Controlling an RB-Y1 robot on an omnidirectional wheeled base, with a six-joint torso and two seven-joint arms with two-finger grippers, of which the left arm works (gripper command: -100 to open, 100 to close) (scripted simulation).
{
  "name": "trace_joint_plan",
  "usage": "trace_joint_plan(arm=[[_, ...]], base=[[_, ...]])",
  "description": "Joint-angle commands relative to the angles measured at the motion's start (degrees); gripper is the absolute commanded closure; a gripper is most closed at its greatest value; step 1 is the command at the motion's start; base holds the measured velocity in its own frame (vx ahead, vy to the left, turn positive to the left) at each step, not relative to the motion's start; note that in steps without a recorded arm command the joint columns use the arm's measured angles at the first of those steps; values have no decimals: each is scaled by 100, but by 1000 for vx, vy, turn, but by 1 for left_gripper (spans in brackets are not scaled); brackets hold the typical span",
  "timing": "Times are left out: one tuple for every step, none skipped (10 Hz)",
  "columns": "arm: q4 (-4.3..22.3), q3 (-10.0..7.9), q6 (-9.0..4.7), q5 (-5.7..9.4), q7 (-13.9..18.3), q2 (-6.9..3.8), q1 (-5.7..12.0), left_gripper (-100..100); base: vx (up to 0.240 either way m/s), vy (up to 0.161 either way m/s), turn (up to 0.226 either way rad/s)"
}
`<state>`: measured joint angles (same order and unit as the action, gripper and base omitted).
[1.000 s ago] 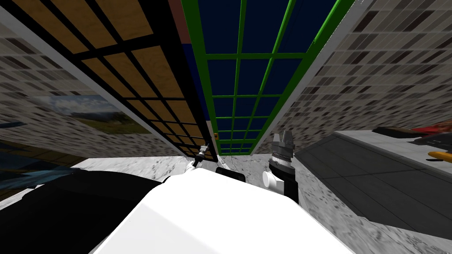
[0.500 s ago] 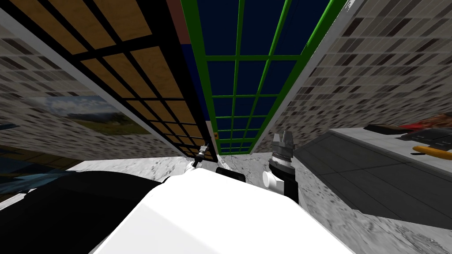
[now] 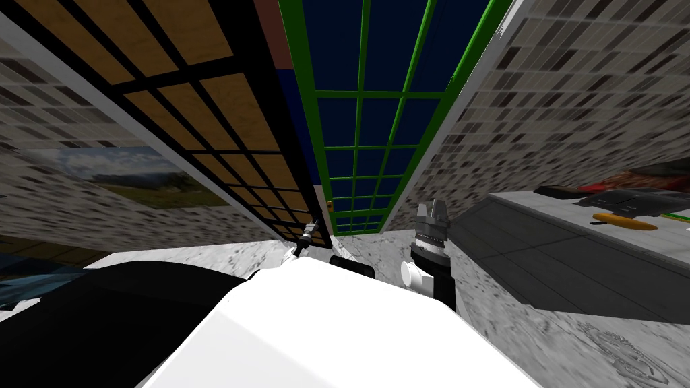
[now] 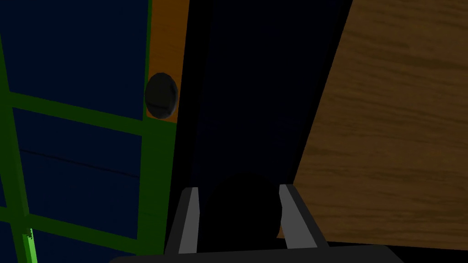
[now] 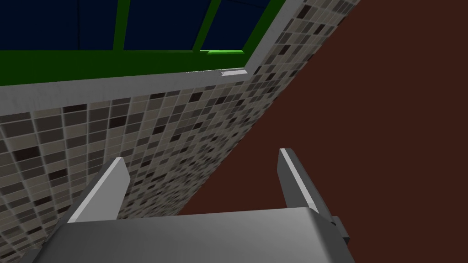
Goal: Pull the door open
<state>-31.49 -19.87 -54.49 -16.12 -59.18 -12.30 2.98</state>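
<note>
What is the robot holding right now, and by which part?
The left gripper is shut on the dark round knob of the wood-panelled door, jaws pressing the knob's sides. The right gripper is open and holds nothing.

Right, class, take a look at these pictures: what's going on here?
The robot's left gripper is shut on a dark round knob at the edge of the wood-panelled, black-framed door. That door appears swung partly out from the green-gridded dark blue panel beside it. The right gripper hangs open near a mosaic-tiled wall, holding nothing.
</note>
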Motion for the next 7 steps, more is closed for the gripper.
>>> trace_joint_plan(arm=[[-17,25,1,94,211,-18,-17,100],[-23,46,4,147,326,-22,-25,100],[-28,67,8,199,441,-26,-33,100],[-34,89,11,255,563,-30,-41,100],[-42,115,16,321,712,-35,-49,100],[-49,142,20,386,861,-39,-57,100],[-57,169,25,452,1011,-44,-64,100]], base=[[-44,18,-58],[-44,17,-70],[-32,17,-68],[-39,20,-57],[-50,20,-71],[-53,21,-81],[-45,17,-82]])
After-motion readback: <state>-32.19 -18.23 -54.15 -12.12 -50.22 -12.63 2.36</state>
